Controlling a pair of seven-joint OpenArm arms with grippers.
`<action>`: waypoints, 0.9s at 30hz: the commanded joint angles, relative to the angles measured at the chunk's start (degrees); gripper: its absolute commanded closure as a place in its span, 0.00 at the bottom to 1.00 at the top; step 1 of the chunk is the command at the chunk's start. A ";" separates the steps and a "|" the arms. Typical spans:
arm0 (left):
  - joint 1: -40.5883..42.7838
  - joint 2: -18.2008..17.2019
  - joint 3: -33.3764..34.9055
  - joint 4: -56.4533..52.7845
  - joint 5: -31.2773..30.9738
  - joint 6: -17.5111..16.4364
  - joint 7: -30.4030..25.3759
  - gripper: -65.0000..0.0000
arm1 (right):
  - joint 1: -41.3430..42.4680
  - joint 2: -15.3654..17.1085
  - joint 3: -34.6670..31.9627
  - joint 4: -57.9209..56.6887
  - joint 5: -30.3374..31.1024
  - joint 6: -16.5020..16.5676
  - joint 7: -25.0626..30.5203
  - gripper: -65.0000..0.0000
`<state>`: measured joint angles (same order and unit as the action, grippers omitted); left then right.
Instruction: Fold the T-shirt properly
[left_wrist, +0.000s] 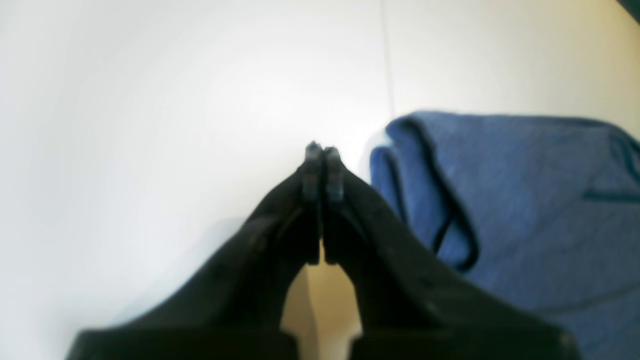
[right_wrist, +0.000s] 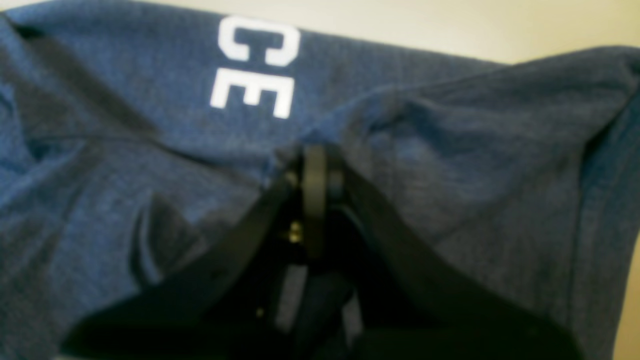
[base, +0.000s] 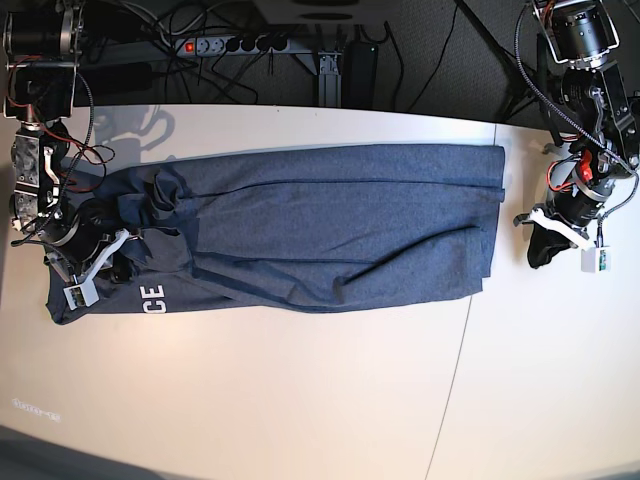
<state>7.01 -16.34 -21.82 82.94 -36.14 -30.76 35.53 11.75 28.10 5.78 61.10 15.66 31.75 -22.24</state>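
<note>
Slate-blue T-shirt (base: 330, 225) folded lengthwise on table

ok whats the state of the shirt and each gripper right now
T-shirt: lying flat, folded lengthwise into a long band, white lettering showing at one end
right gripper: shut on T-shirt fabric beside the lettering
left gripper: shut, empty, over the bare table beside the shirt's edge

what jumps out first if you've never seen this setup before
The long slate-blue T-shirt stretched across the white table, partly folded lengthwise, white letters "CE" at its near-left corner. The right gripper is pinched shut on cloth there, while the left gripper sits shut over bare table beside the other end.
</note>
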 joint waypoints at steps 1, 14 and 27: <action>-0.46 -0.96 -0.28 1.01 -1.99 -2.29 -0.63 0.89 | 0.87 1.27 0.59 0.50 1.46 -0.04 1.18 1.00; 0.26 2.82 2.03 5.05 -16.68 -9.24 2.80 0.84 | 1.09 -0.39 0.59 0.55 4.70 0.00 1.22 1.00; -8.39 7.54 21.64 5.18 4.17 -9.24 -5.33 1.00 | 1.09 -2.58 0.57 0.55 4.70 0.02 1.22 1.00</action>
<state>-0.47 -8.56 0.01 87.00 -30.94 -38.09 31.57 11.81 24.73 6.02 60.97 19.92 31.75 -21.47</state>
